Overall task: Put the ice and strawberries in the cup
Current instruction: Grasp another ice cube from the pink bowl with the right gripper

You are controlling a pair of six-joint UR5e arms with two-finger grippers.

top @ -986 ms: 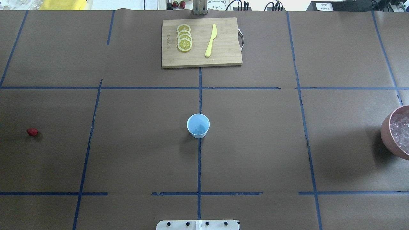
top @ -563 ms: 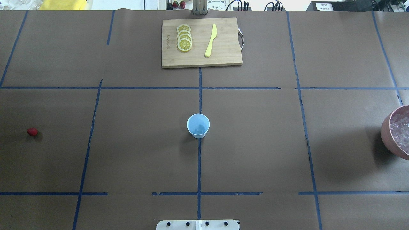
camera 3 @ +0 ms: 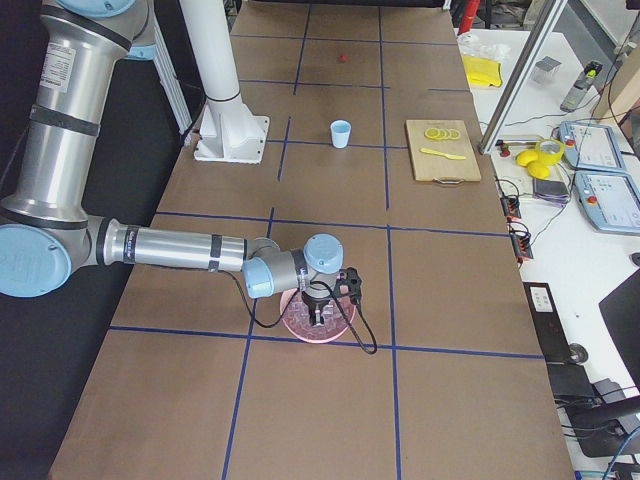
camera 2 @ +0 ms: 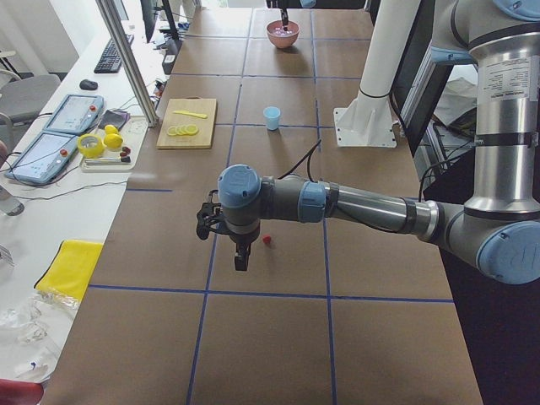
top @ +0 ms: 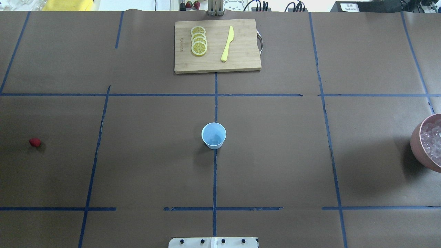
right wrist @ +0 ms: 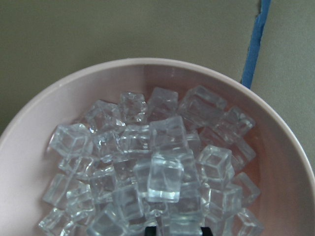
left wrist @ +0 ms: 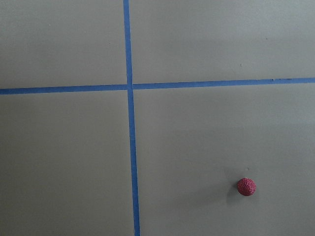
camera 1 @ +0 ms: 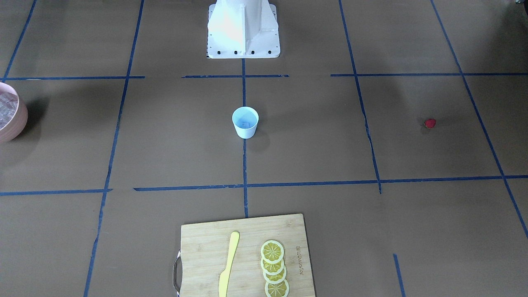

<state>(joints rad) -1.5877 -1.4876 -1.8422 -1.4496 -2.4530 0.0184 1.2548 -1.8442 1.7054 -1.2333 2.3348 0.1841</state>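
The pale blue cup stands upright at the table's middle and also shows in the front view. The red strawberry lies far left; it shows low right in the left wrist view. My left gripper hangs above the table just beside the strawberry; I cannot tell if it is open. The ice fills a pink bowl at the right edge. My right gripper hovers close over that bowl; it is half open and closing.
A wooden cutting board at the far middle carries several lemon slices and a yellow knife. The robot's white base stands at the near edge. Blue tape lines cross the brown table cover.
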